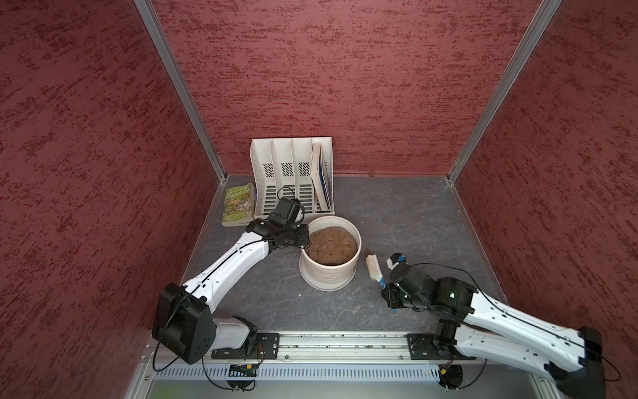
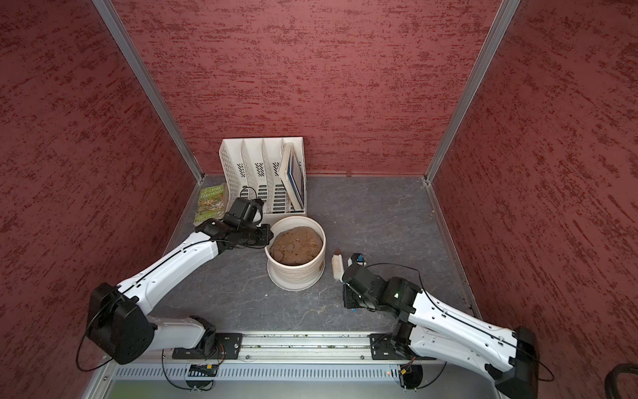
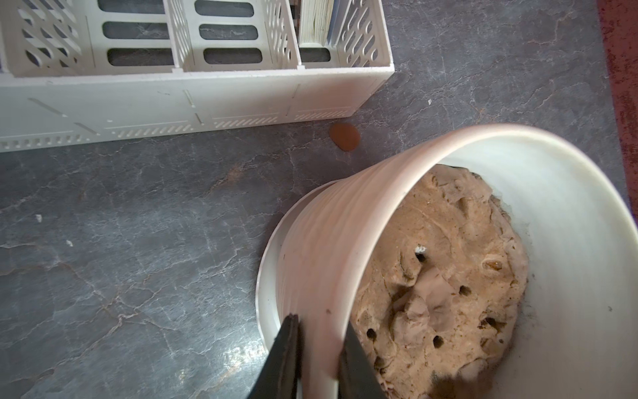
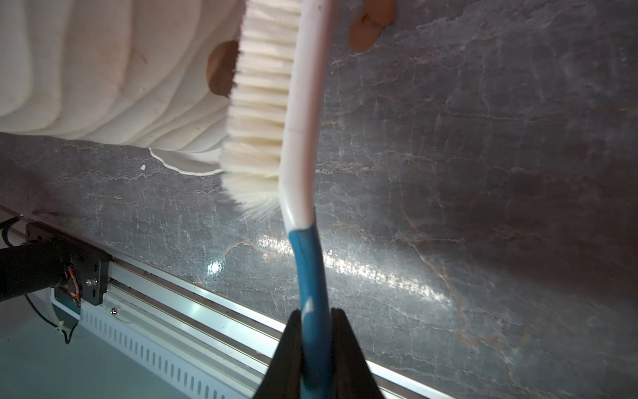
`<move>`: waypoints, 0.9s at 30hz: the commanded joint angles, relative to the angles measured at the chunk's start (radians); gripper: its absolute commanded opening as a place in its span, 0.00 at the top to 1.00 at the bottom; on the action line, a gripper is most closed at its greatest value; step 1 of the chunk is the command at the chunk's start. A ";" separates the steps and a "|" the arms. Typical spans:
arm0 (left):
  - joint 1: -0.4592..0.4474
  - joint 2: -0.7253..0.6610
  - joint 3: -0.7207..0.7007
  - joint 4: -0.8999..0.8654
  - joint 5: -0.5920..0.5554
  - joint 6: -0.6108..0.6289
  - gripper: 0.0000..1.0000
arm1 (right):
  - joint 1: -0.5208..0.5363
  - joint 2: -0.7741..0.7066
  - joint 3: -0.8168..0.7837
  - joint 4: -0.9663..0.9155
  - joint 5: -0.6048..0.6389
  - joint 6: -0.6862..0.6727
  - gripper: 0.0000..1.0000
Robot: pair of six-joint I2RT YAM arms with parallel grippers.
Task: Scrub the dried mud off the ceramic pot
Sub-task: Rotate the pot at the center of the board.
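Clamping the left rim of the pot, your left gripper had one finger outside the ridged wall and one inside, drawn in narrow on the ceramic. You had the pot upright at the middle of the table, just near of the organiser and apart from it. A lumpy mound of soil filled it to below the rim.

Your right gripper was pinched tight on the blue handle of the brush. You held the brush just right of the pot, head pointing far and bristles turned left toward the wall. On that right wall sat one oval brown mud patch, partly hidden behind the bristle tips. Whether the bristles actually touched it, the views did not settle.

Two brown flakes lay overlapping on the table just beyond the brush head, off the pot. A third flake lay on the table between the pot's far side and the organiser's front.

The organiser stood against the far wall with books leaning in its rightmost slot. A green book lay flat to its left, by the left wall.
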 commanded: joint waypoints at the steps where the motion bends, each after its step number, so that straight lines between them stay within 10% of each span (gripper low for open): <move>1: -0.047 -0.036 0.042 -0.083 -0.015 -0.070 1.00 | 0.022 -0.029 0.046 -0.085 0.095 0.049 1.00; 14: -0.092 -0.139 0.015 -0.099 -0.091 -0.299 1.00 | 0.180 0.100 0.152 -0.131 0.210 0.091 1.00; 23: -0.062 -0.128 -0.003 0.014 -0.061 -0.278 0.52 | 0.260 0.168 0.173 -0.097 0.229 0.126 1.00; 27: -0.030 -0.091 0.000 0.045 -0.042 -0.254 0.49 | 0.267 0.188 0.179 -0.090 0.221 0.128 1.00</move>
